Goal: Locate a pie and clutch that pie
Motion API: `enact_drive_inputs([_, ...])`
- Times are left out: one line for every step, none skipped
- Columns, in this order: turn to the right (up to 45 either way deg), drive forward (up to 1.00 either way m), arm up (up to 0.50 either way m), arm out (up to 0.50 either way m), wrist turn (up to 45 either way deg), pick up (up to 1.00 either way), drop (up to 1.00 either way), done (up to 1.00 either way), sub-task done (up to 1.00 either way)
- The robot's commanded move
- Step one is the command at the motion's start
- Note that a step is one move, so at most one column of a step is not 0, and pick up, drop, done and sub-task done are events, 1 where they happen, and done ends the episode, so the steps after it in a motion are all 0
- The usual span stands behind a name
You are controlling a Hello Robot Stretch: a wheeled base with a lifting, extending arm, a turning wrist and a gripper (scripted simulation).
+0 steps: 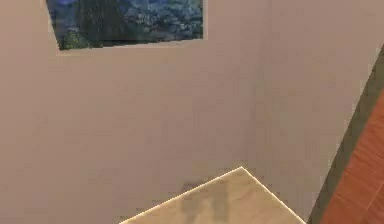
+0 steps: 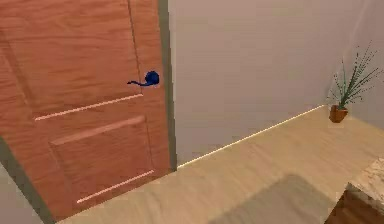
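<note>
Pie search is the step in hand, and where the pie lies cannot be told from this spot; nothing round or crusted sits on any surface here. The tool's state cannot be told either.

In the forward view a plain wall (image 1: 150, 120) stands close ahead and meets a second wall in a corner right of the middle. A dark blue painting (image 1: 125, 22) hangs at the upper left, and a wedge of pale floor (image 1: 215, 202) shows at the bottom. A strip of reddish wood, probably a door's edge (image 1: 362, 150), runs down the right side.

In the arm side view a reddish panelled door (image 2: 80, 100) takes up the left half, with a dark blue handle (image 2: 148, 79) near its right edge. A potted plant (image 2: 345, 88) stands on the floor at the far right, against the wall. At the lower right corner pokes in a brown wooden corner (image 2: 365, 195), perhaps a desk or cabinet.

Facing a corner gives little to go on, so the next move likely calls for turning the base away from these walls, toward the open room and that wooden piece, to scan surfaces where a pie might rest.
</note>
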Motion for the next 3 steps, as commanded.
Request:
enact_drive_inputs([-45.0, 0.0, 0.0, 0.0, 0.0, 0.0, 0.0, 0.0, 0.0])
enact_drive_inputs([-45.0, 0.0, 0.0, 0.0, 0.0, 0.0, 0.0, 0.0, 0.0])
enact_drive_inputs([-27.0, 0.0, 0.0, 0.0, 0.0, 0.0, 0.0, 0.0, 0.0])
